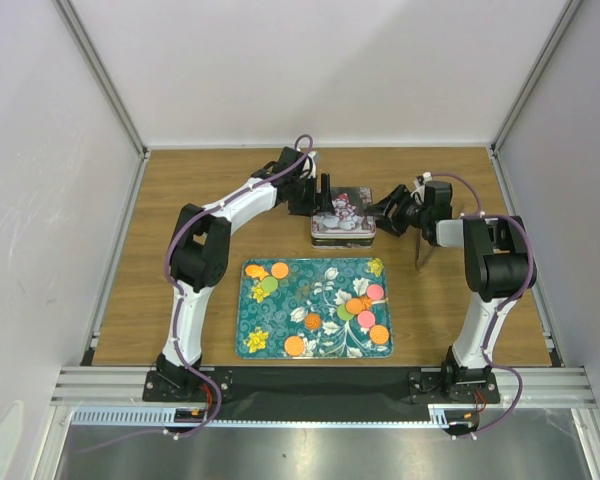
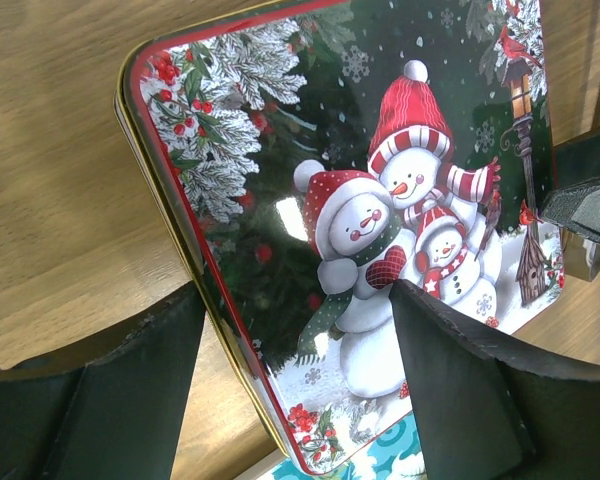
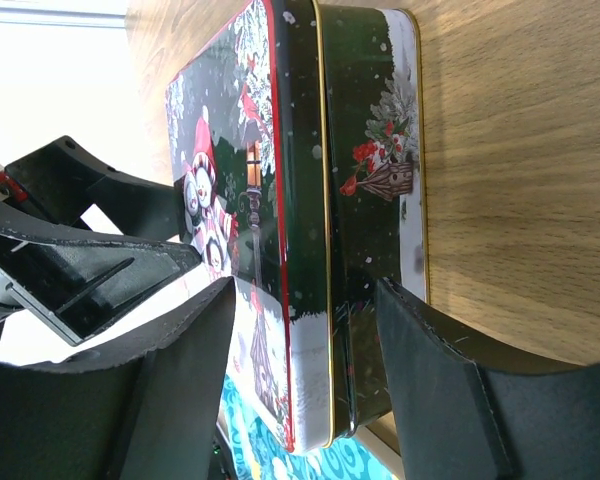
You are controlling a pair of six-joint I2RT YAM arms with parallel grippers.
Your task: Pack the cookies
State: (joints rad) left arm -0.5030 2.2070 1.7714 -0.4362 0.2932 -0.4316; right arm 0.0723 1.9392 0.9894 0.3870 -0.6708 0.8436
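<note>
Several cookies, orange (image 1: 279,270), pink (image 1: 375,292) and green (image 1: 268,285), lie on the teal flowered tray (image 1: 325,272). Behind it stands a tin (image 1: 342,218) with a snowman lid, lid on. My left gripper (image 1: 318,196) is open at the tin's left end; in the left wrist view (image 2: 295,290) its fingers straddle the lid (image 2: 380,200). My right gripper (image 1: 385,215) is open at the tin's right end; in the right wrist view (image 3: 305,285) one finger is over the lid (image 3: 230,160) and the other beside the tin's base (image 3: 370,150). Neither holds a cookie.
The wooden table (image 1: 180,200) is walled by white panels on three sides. A metal rail (image 1: 320,385) runs along the near edge. The tray's teal corner shows under the tin in the left wrist view (image 2: 400,455) and the right wrist view (image 3: 280,460).
</note>
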